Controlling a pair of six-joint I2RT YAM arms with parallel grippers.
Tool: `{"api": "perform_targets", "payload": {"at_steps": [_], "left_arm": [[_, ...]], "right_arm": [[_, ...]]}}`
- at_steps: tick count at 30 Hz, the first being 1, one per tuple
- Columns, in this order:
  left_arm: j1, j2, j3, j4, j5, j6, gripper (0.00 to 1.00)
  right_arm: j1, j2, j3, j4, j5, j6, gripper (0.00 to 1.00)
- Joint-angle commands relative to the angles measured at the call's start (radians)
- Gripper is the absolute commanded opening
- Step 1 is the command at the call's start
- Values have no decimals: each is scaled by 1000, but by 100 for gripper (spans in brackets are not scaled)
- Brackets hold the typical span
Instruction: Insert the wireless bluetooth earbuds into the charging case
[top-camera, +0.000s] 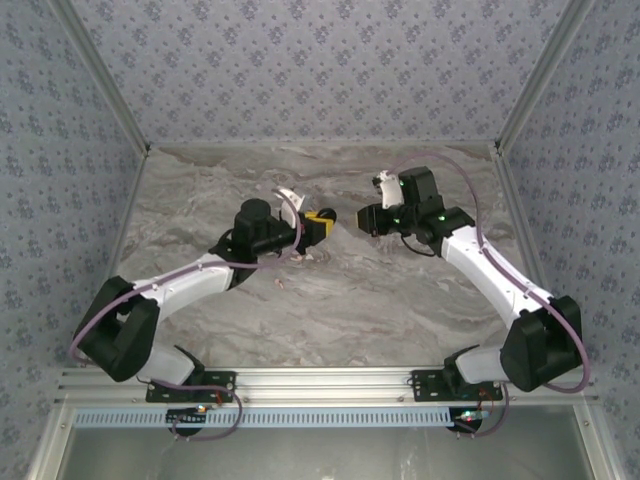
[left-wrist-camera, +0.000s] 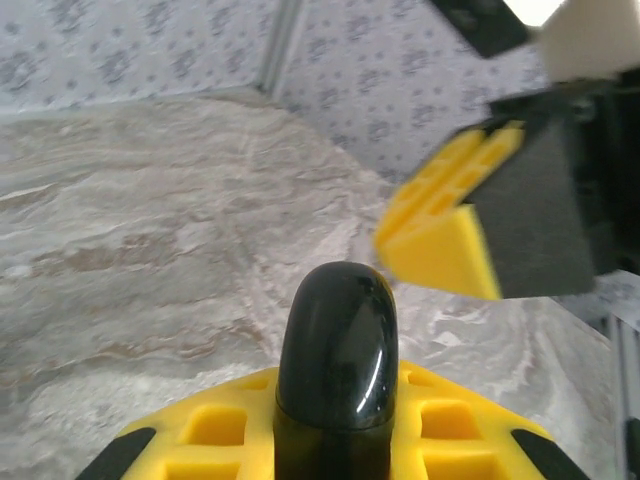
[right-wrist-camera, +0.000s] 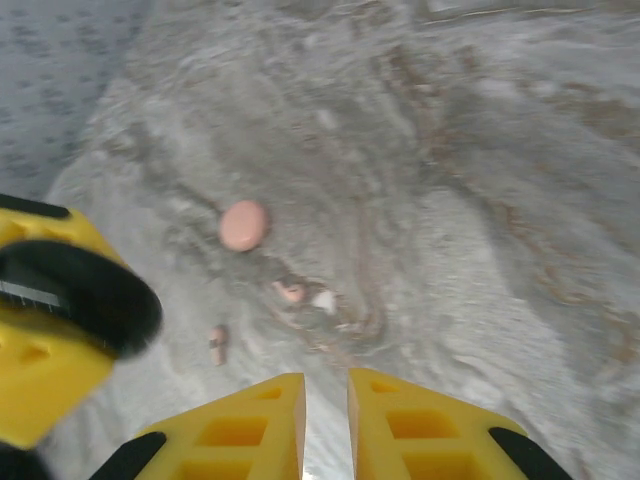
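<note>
**Pink earbuds loose at 10 and 11 o'clock of the right gripper**

The right gripper (right-wrist-camera: 326, 388) hangs over the marble table (right-wrist-camera: 480, 250), its fingers a narrow slit apart with nothing between them. One pale pink earbud (right-wrist-camera: 290, 292) lies near its tips at 11 o'clock, a second earbud (right-wrist-camera: 218, 343) at 10, and a pink disc (right-wrist-camera: 243, 225) beyond. At 9 o'clock the left gripper (top-camera: 320, 228) is clenched on the black charging case (left-wrist-camera: 335, 340). Bare marble runs from 12 to 3; the walls (top-camera: 300, 70) stand well apart.
</note>
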Motion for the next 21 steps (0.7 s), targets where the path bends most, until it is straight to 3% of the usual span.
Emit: {"api": "perform_targets", "payload": {"at_steps": [1, 8, 21], "left_arm": [[11, 47, 92, -181, -94, -47, 14], [39, 246, 343, -509, -109, -114, 17], [90, 607, 673, -661, -67, -137, 17]], "right_arm": [[-14, -44, -18, -52, 173, 24, 21], [-19, -58, -48, -64, 181, 36, 21], [-17, -80, -99, -64, 188, 49, 22]]}}
